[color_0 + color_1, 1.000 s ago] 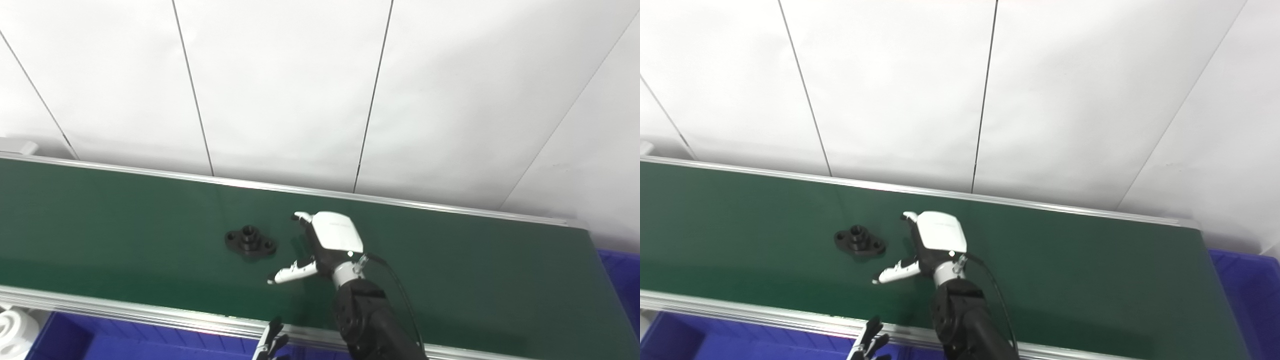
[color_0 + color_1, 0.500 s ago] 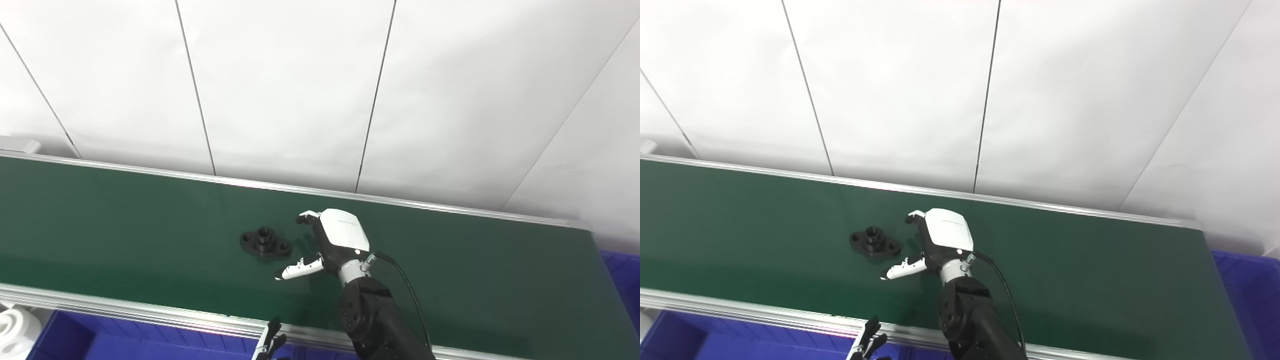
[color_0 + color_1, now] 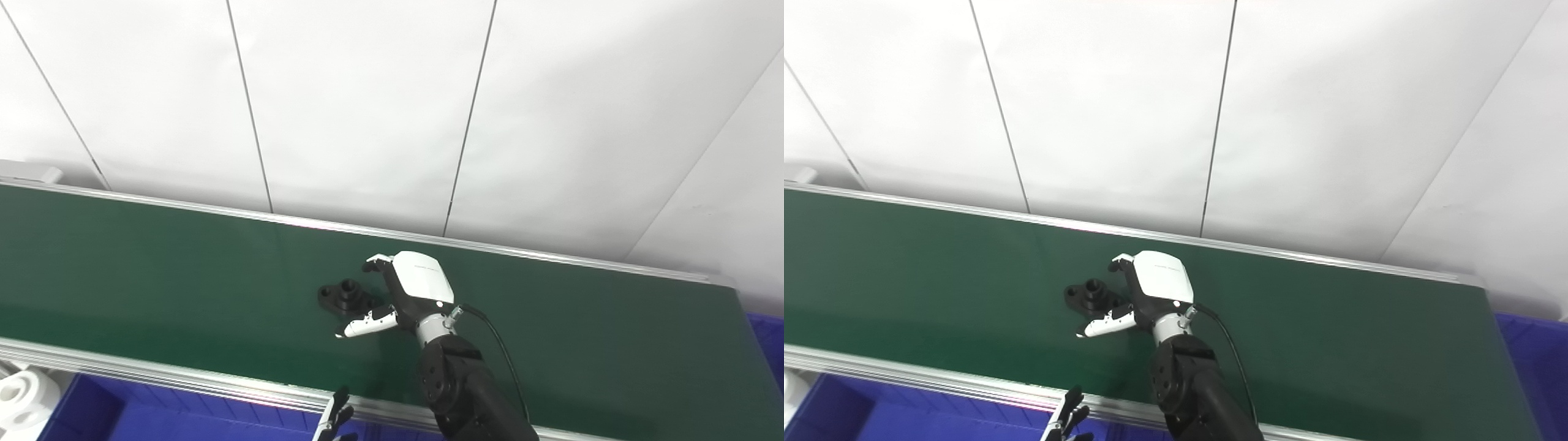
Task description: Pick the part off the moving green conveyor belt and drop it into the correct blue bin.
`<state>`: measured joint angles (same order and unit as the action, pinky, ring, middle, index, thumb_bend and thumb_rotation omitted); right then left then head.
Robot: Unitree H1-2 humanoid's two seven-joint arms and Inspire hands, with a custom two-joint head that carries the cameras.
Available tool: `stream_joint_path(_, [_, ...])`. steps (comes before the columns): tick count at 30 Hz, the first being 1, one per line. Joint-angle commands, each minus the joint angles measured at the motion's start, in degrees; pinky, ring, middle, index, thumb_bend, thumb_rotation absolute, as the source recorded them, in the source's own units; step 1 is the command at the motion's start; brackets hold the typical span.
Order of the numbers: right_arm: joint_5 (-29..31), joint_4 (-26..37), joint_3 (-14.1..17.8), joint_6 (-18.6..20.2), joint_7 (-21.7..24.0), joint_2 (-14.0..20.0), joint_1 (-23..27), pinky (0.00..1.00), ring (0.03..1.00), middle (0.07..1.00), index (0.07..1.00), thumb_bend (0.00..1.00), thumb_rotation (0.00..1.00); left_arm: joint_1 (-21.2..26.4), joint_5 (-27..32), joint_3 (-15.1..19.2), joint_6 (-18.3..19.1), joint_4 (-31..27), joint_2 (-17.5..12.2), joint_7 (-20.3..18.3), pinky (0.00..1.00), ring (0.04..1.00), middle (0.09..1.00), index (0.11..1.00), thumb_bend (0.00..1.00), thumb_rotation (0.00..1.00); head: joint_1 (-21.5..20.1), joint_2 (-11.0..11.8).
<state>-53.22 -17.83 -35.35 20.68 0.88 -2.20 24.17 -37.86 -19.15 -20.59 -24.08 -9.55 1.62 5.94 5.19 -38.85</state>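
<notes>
Where thumb overlaps it: black part (image 3: 343, 296) half-hidden | right hand (image 3: 404, 293) spread, empty | left hand (image 3: 334, 421) cropped, unclear

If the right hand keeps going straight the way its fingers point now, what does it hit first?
The black part on the green conveyor belt. The right hand is open toward it, fingers and thumb either side, the part's near end already between them. Contact cannot be confirmed.

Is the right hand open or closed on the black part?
Open: the right hand has its fingers spread beside the black part.
</notes>
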Motion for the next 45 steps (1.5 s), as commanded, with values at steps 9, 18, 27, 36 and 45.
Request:
stream_joint_path(9, [-4.3, -6.2, -5.1, -4.0, -5.4, -0.5, 5.9, 0.21, 0.29, 0.433, 0.689, 0.74, 0.36, -2.7, -0.9, -4.8, -0.1, -2.2, 3.0, -0.3, 0.87, 0.992, 1.0, 1.0, 1.0, 1.0, 2.2, -1.0])
stream_joint_path(18, [-13.4, -12.1, -13.8, 0.3, 0.7, 1.3, 7.8, 0.04, 0.108, 0.195, 0.485, 0.52, 0.13, -3.5, -1.2, -5.4, 1.5, -4.1, 3.0, -0.3, 0.84, 0.981, 1.0, 1.0, 0.95, 1.0, 2.4, -2.1])
stream_joint_path(27, [-17.7, -11.7, -15.5, 0.1, 4.1, 4.7, 7.1, 0.03, 0.098, 0.184, 0.478, 0.52, 0.13, -3.0, 0.0, -4.9, 1.7, -4.6, 2.4, -0.6, 0.84, 0.954, 1.0, 1.0, 0.89, 0.99, 1.5, -2.2])
stream_joint_path(36, [-14.7, -7.4, -11.2, -0.6, 3.7, 4.9, 4.8, 0.06, 0.128, 0.215, 0.484, 0.52, 0.13, -2.9, 0.2, -4.4, 2.1, -4.8, 2.0, -0.4, 0.85, 0.952, 1.0, 1.0, 0.92, 0.98, 0.3, -2.5])
stream_joint_path(45, [-12.5, 11.9, -6.0, -0.5, 6.9, 6.9, -0.3, 0.08, 0.134, 0.217, 0.486, 0.51, 0.11, -2.3, 2.5, -3.1, 2.1, -5.5, 1.0, -0.7, 0.84, 0.929, 1.0, 1.0, 0.92, 0.96, -4.8, -4.4])
